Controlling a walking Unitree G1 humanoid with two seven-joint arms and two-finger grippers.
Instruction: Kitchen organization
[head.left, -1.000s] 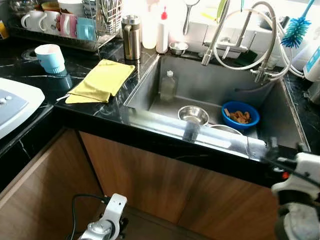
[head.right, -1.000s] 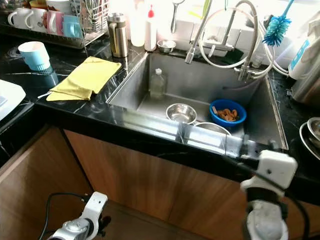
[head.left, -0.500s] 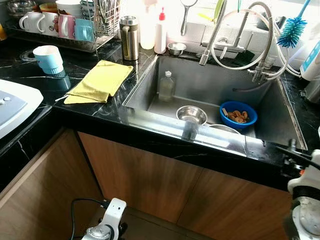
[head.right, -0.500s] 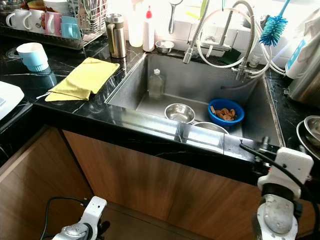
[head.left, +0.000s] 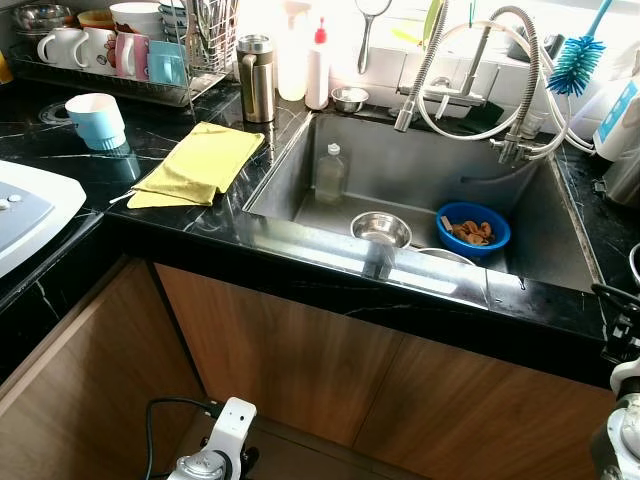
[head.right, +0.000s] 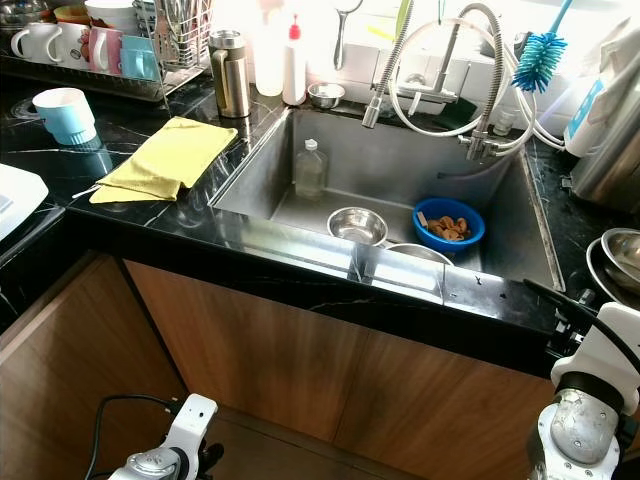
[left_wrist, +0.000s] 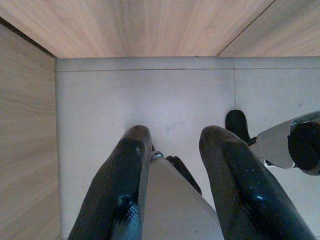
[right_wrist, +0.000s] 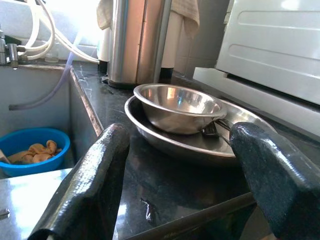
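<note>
The robot is standing in front of a black worktop (head.left: 90, 170) with a steel sink (head.left: 560, 235) set into it. Inside the sink, a small steel bowl (head.left: 380, 229) is lying near the front wall, and a blue bowl (head.left: 474, 229) with some brown food is sitting just beside it, toward the right wall. A clear bottle (head.left: 331, 172) is standing upright at the left side of the sink. On the worktop, a yellow cloth (head.left: 200, 162) is lying close to the sink's left edge, and a light blue cup (head.left: 96, 120) is standing further to the left. A steel flask (head.left: 256, 77) is standing at the back corner of the sink, next to a rack with mugs (head.left: 130, 55).

The right gripper (right_wrist: 180, 187) is hovering at the right end of the worktop, near its front edge, and its two fingers (right_wrist: 97, 185) are standing wide apart, holding nothing. In front of it, a steel bowl (right_wrist: 177, 107) is sitting inside a wide steel plate (right_wrist: 165, 142) on the worktop, right of the sink.

The left gripper (left_wrist: 172, 150) is hanging low by the wooden cabinet (head.left: 330, 370), pointing at the grey floor (left_wrist: 150, 95), with its fingers a little apart and empty.
</note>
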